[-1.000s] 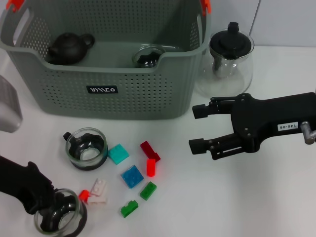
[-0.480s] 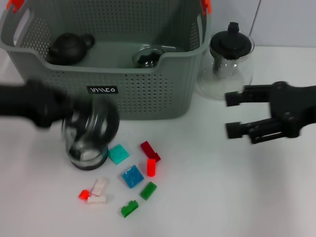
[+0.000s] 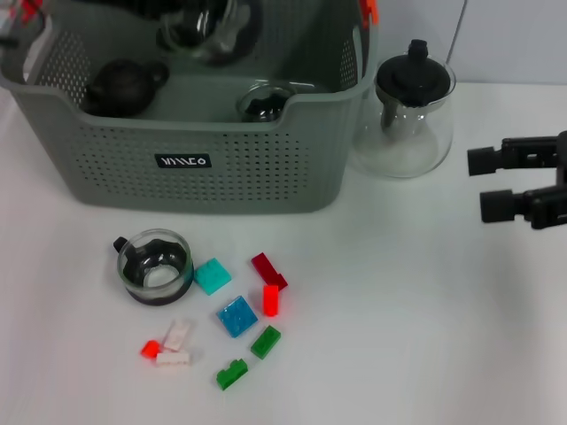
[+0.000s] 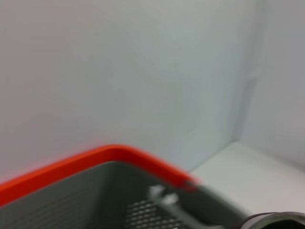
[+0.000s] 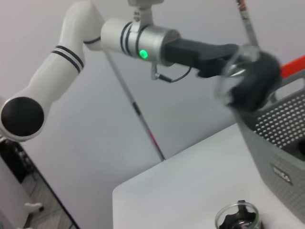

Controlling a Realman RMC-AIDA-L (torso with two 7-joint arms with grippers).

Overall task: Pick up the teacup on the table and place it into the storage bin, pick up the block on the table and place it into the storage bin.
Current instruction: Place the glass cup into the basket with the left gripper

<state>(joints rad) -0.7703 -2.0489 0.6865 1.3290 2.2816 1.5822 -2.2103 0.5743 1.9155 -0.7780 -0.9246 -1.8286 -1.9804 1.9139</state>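
My left gripper (image 3: 182, 22) is shut on a glass teacup with a black base (image 3: 213, 31) and holds it above the back of the grey storage bin (image 3: 221, 168). The right wrist view shows that cup (image 5: 250, 78) in the left gripper (image 5: 224, 59) above the bin's rim (image 5: 281, 133). A second glass teacup (image 3: 157, 266) stands on the table in front of the bin. Several small coloured blocks lie beside it, among them a teal one (image 3: 213, 275) and a blue one (image 3: 237, 316). My right gripper (image 3: 485, 182) is open and empty at the right edge.
A clear glass teapot with a black lid (image 3: 415, 106) stands right of the bin. Inside the bin lie a black teapot (image 3: 124, 84) and another glass cup (image 3: 266, 99). The left wrist view shows the bin's orange rim (image 4: 95, 160) and grey side, a wall and the edge of the held teacup.
My left gripper lifted the teacup from the table's front left up and over the bin. My right gripper drew back to the right edge.
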